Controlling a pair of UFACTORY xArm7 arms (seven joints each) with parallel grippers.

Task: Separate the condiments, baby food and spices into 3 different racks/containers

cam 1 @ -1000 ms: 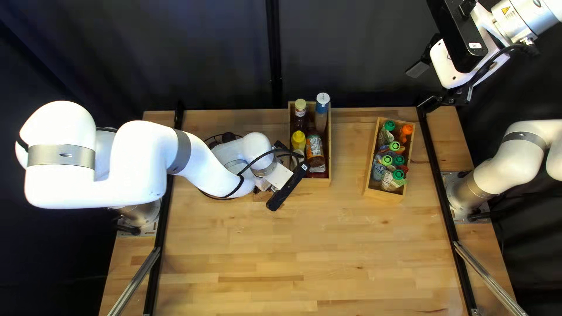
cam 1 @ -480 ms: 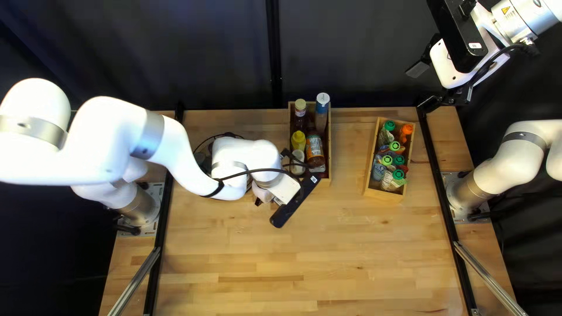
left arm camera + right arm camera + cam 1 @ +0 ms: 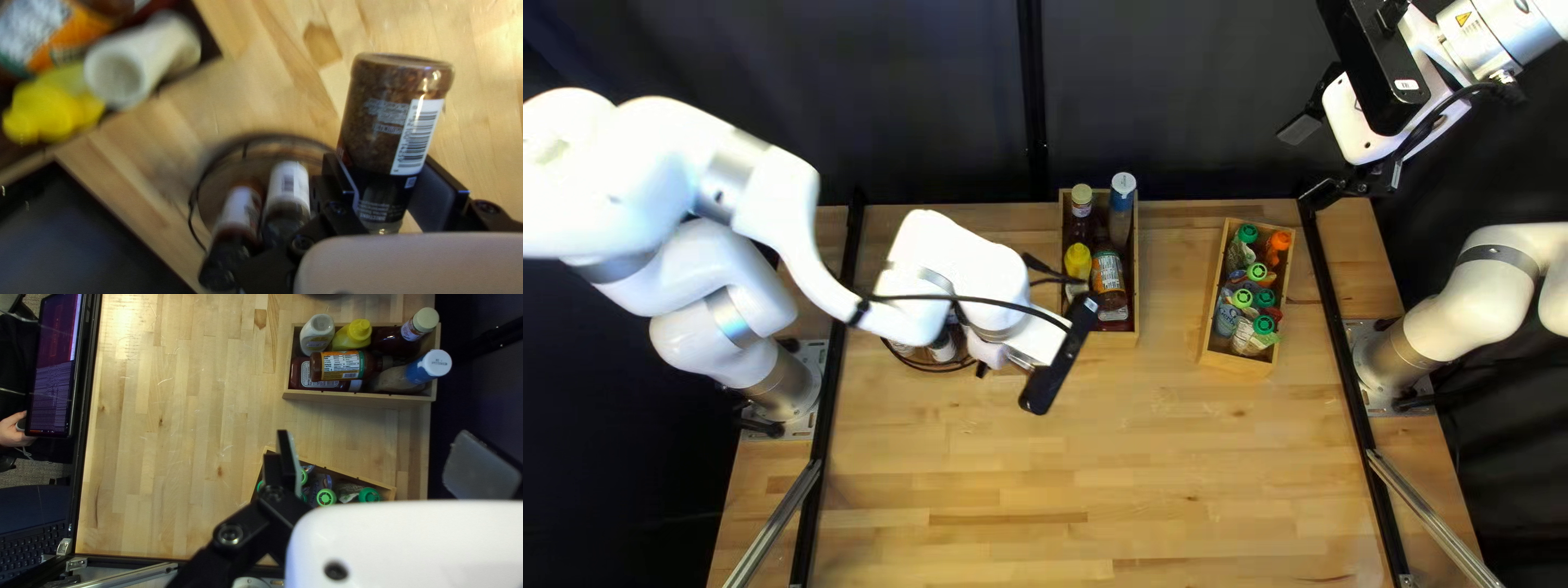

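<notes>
My left gripper (image 3: 1030, 346) is left of the condiment crate (image 3: 1117, 340) in the top left view. In the left wrist view, the left gripper (image 3: 384, 188) is shut on a brown-filled spice jar (image 3: 395, 114), base pointing away. A round wire-rimmed rack (image 3: 210, 179) beside it holds spice jars (image 3: 289, 188); my left arm partly hides that rack from above. Condiment bottles (image 3: 1109, 272) fill the crate. Baby food pouches with green and orange caps (image 3: 1264, 326) fill a second crate (image 3: 1233, 363). My right gripper (image 3: 1309, 163) hangs beyond the far edge; in the right wrist view the right gripper (image 3: 381, 464) is open and empty.
Black rails (image 3: 1339, 316) run along both table sides, with a metal bar (image 3: 1432, 523) at the near right. Past the near edge, the right wrist view shows a person's hand (image 3: 13, 430), a monitor (image 3: 52, 375) and a keyboard (image 3: 32, 539).
My left arm has drawn back and its wrist has turned, uncovering jars in the round rack. Its gripper has shifted slightly to the left. The right arm and both crates have stayed put.
</notes>
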